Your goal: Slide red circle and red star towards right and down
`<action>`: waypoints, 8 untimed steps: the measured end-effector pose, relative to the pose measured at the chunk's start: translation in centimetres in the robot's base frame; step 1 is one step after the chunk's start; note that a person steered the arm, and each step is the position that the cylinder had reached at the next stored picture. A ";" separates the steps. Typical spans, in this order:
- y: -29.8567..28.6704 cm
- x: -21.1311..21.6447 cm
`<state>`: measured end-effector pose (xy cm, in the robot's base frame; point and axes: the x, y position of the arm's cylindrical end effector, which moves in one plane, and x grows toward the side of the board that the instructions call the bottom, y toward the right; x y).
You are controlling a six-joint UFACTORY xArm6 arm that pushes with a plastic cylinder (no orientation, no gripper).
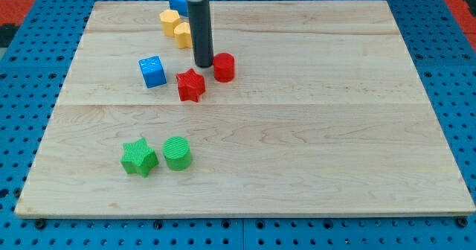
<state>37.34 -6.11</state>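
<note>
The red circle [224, 67] sits on the wooden board [297, 131] left of centre, toward the view's top. The red star [191, 85] lies just below and left of it. My tip [204, 65] stands between them, touching or nearly touching the red circle's left side and just above the star's upper right point. The dark rod rises from the tip to the view's top edge.
A blue cube [152, 71] lies left of the star. Two yellow blocks [169, 19] [183, 34] and a partly hidden blue block [177, 2] sit near the top. A green star [138, 158] and a green circle [177, 152] lie at the lower left.
</note>
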 end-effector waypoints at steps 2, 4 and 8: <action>-4.4 -1.2; -6.3 3.5; 14.1 4.8</action>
<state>42.19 7.99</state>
